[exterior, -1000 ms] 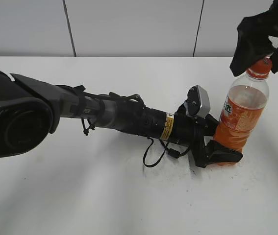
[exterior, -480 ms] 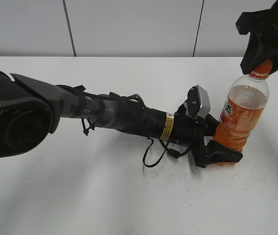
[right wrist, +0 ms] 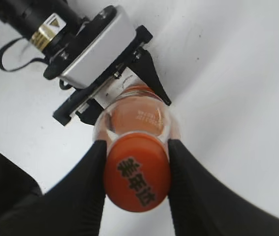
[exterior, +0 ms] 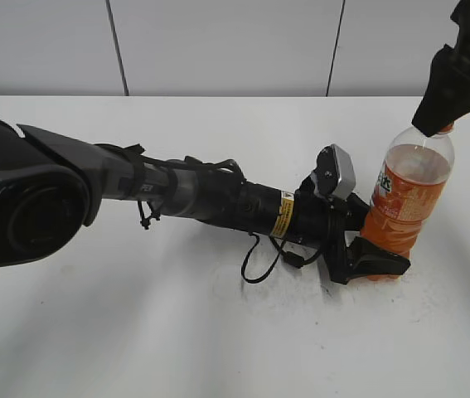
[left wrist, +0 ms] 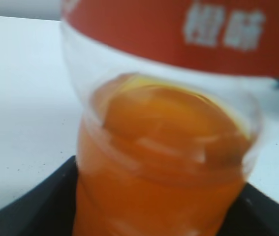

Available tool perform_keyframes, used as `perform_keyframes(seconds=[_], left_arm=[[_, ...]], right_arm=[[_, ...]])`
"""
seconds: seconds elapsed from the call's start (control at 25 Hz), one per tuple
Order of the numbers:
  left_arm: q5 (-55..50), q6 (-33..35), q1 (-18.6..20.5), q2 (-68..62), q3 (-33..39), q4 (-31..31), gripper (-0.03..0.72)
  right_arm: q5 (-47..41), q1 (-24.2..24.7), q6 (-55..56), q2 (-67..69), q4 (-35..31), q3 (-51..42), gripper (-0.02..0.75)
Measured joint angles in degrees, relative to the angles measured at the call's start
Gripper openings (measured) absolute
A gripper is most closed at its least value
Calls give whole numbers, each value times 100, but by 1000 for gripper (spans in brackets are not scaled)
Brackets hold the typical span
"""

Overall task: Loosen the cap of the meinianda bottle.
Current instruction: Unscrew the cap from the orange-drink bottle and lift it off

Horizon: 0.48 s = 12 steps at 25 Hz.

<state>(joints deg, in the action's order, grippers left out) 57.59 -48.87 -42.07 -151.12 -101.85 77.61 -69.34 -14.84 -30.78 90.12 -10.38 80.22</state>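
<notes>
The meinianda bottle (exterior: 404,195) stands upright on the white table at the right, holding orange drink. My left gripper (exterior: 381,253) lies low along the table and is shut on the bottle's waisted lower body, which fills the left wrist view (left wrist: 164,162). My right gripper (exterior: 454,83) comes down from above and is shut on the orange cap (right wrist: 137,179), with one black finger on each side of it. In the exterior view the cap (exterior: 443,128) is almost hidden behind the right gripper. The right wrist view looks straight down on the cap's top, the bottle (right wrist: 137,118) and the left gripper (right wrist: 129,98).
The white table (exterior: 218,332) spreads around the bottle. The left arm (exterior: 176,195) stretches across it from the left, with a loose black cable loop (exterior: 259,261) beneath it. A grey panelled wall (exterior: 218,41) stands behind.
My right gripper has turned and shifted to the right over the cap, which showed plainly before and is now nearly covered. The left arm and the bottle have not moved.
</notes>
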Motion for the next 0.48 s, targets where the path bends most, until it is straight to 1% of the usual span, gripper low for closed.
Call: perform_keyframes(seconds=[0.08, 0.2, 0.48], left_arm=[[6, 6, 0, 0, 0, 1, 550], [6, 17, 0, 0, 0, 6, 550], [6, 17, 0, 0, 0, 6, 550]], right_arm=[[0, 0, -861, 0, -12, 0, 279], [-4, 0, -1509, -3, -41, 0, 278], [-11, 0, -1767, -72, -35, 0, 274]])
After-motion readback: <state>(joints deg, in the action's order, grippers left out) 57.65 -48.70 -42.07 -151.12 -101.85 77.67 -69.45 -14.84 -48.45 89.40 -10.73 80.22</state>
